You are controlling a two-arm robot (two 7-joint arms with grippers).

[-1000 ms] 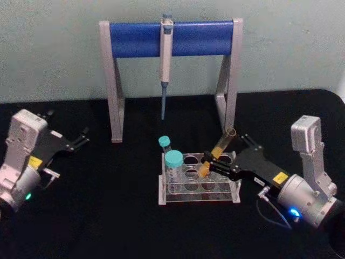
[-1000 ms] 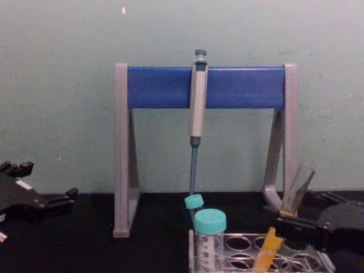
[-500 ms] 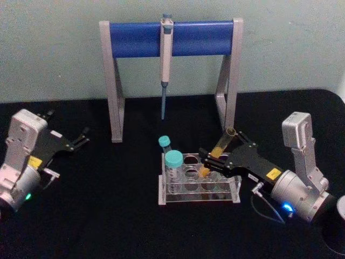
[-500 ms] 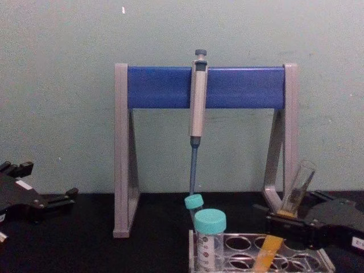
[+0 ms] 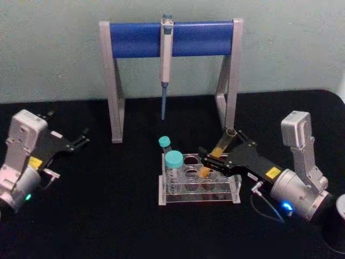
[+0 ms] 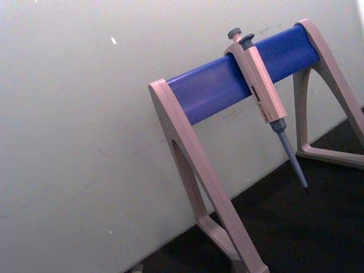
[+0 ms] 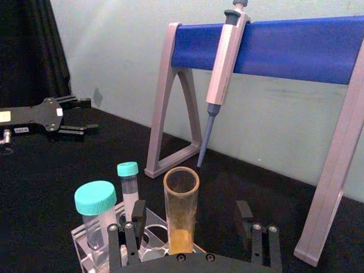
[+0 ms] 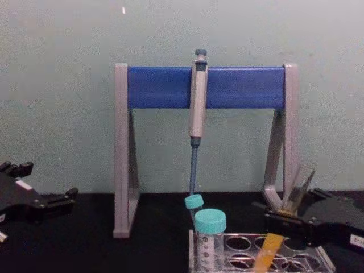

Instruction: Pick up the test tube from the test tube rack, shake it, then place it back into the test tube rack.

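The tube (image 5: 217, 152) leans in a right-side hole of the rack (image 5: 183, 195), untouched between the spread fingers of the right end effector (image 5: 221, 147), while the left end effector (image 5: 69, 123) sits spread at far left.

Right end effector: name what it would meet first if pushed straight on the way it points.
Probably the test tube, which leans in the test tube rack between the open fingers of the right end effector, squarely ahead of its palm; depth is hard to judge.
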